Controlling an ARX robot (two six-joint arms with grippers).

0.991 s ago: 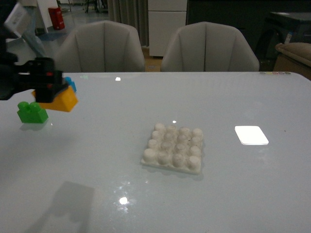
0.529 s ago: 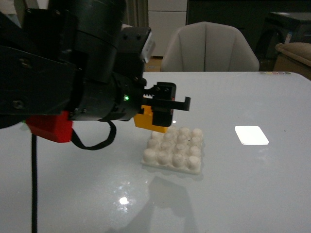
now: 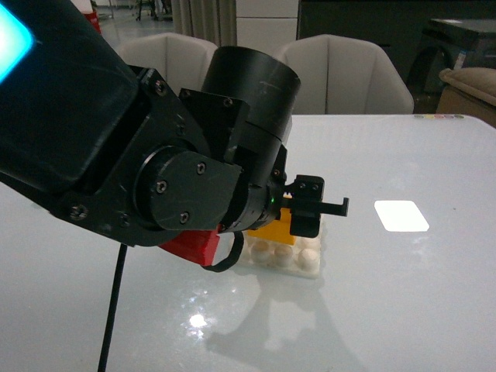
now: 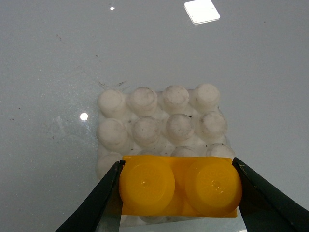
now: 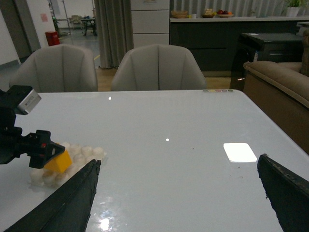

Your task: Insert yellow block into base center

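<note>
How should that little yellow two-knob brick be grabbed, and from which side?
By its two short ends, coming down from above. The small yellow plastic brick has knobs on top, so its end walls offer the flat faces; the left pincer clamps it so over the white studded plate.

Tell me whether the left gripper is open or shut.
Shut on the yellow block: the left gripper has a finger against each end, over the base. Seated or not: cannot tell.

We are reading no text, brand or number anywhere; we are seeing a small coloured strip (image 3: 439, 116) at the table's (image 3: 403, 310) far edge, upper right, too small to make out.
</note>
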